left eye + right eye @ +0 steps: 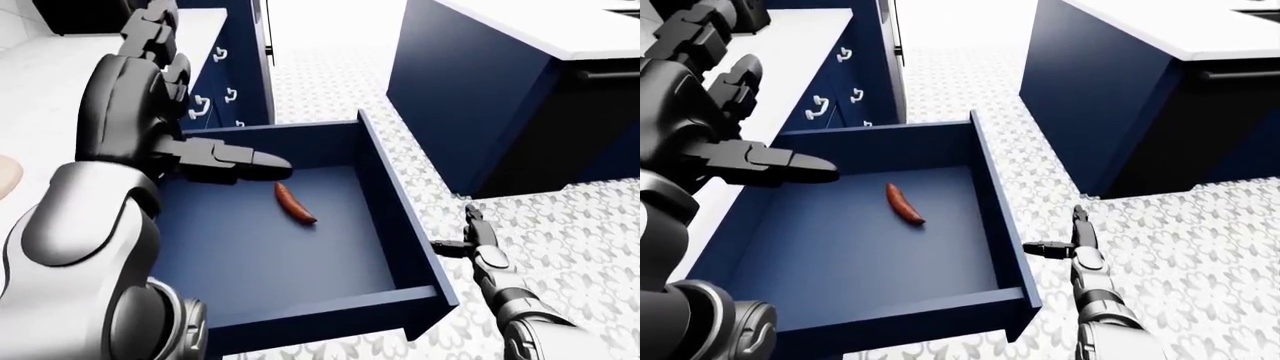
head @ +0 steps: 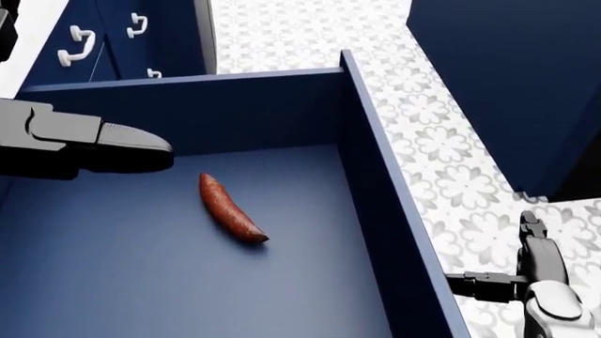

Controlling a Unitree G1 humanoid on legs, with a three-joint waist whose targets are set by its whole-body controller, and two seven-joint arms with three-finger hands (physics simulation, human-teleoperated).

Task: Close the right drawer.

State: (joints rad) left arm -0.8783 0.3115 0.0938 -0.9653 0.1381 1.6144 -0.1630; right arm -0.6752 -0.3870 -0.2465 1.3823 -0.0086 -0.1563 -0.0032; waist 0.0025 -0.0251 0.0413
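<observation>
Three views share one scene, but only the eye views take in the whole drawer: it stands pulled fully out from the dark blue cabinets, its front panel toward the bottom of the picture, with a brown sausage lying alone on its floor near the middle, tilted. The head view crops the drawer to its inner floor, far wall and right side wall, and shows the white handles of closed drawers at top left. The eye views also show the blue island with its white top at upper right and the patterned tile floor. The left hand reaches in over the drawer's left edge, fingers extended together and level, gripping nothing. The right hand hangs low outside the drawer's right wall, near its front corner, fingers together and their tips at the wood.
</observation>
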